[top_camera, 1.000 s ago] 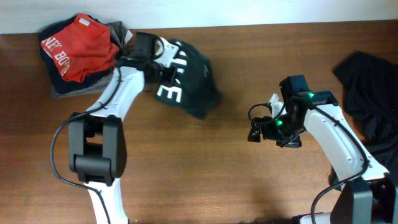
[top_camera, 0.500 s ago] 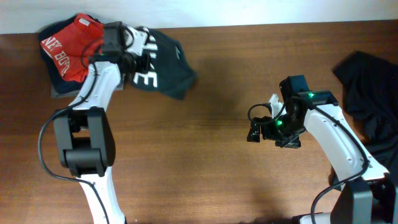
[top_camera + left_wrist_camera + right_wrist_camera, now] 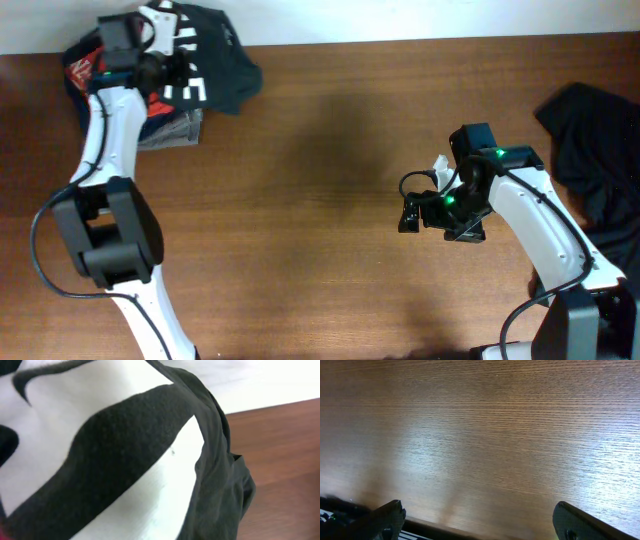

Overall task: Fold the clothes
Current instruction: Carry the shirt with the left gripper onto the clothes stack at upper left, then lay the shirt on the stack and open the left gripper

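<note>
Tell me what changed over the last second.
The left gripper, shut on the lettered black T-shirt, carried it leftward to the far-left corner, partly over the clothes pile. The right gripper stayed open above the table, and the black garment at the right edge did not move.

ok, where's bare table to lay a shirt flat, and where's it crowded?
Biggest bare patch: mid table, between the lettered T-shirt and the open right claw. The near-middle strip is bare too. Crowded: far-left corner, where the T-shirt overlaps the garment pile, and the right edge, under the black garment.
</note>
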Controlling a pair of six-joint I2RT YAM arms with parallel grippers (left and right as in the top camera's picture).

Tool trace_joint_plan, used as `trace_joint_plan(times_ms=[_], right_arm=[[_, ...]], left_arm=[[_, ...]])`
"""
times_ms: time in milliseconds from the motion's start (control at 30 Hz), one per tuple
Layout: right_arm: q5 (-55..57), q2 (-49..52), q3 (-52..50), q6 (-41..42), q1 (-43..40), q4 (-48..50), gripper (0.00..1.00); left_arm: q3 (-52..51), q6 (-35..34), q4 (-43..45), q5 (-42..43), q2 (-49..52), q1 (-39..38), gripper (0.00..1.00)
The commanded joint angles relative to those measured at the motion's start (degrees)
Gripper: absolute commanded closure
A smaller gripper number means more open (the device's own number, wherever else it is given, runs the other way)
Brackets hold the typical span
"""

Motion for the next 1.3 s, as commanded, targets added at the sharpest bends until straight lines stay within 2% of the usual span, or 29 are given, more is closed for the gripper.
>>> trace_joint_plan(times_ms=[0, 533, 833, 900, 933, 1000, 1033, 1067, 1167, 1267], right_arm=[[-0.7, -0.6, 0.7, -0.6, -0.2, -0.2, 0.01], [-0.7, -0.6, 0.7, -0.6, -0.2, -0.2, 0.01], [-0.7, -0.6, 0.7, -0.6, -0.2, -0.6, 0.01], [-0.7, -0.6, 0.7, -0.6, -0.2, -0.8, 0.01], [-0.7, -0.6, 0.7, -0.6, -0.2, -0.9, 0.01], [-0.7, -0.6, 0.7, -0.6, -0.2, -1.3, 0.01], [-0.7, -0.6, 0.7, -0.6, -0.2, -1.4, 0.01], [-0.7, -0.6, 0.7, -0.6, -0.2, -1.5, 0.01], [-0.7, -0.6, 0.7, -0.6, -0.2, -1.5, 0.01], [-0.7, -0.6, 0.7, -0.6, -0.2, -1.5, 0.01]], left_arm=[[2.1, 0.9, 0.4, -0.2, -0.2, 3.6, 1.0], [4.7, -2.1, -1.1, -0.1, -0.3, 12.9, 1.0], [4.7, -2.1, -2.4, -0.2, 0.4, 14.9, 0.99], [4.7, -2.1, -2.6, -0.2, 1.3, 15.0, 0.91], [4.7, -2.1, -2.7, -0.2, 1.9, 15.0, 0.8], [4.7, -2.1, -2.9, -0.7, 3.6, 15.1, 0.33], [4.7, -2.2, -3.1, -1.7, 4.4, 15.1, 0.14], [4.7, -2.7, -3.3, -3.0, 5.1, 15.1, 0.01], [4.7, -6.5, -4.2, -7.2, 6.1, 15.2, 0.01], [4.7, -9.6, -4.5, -7.9, 6.0, 15.7, 0.01]])
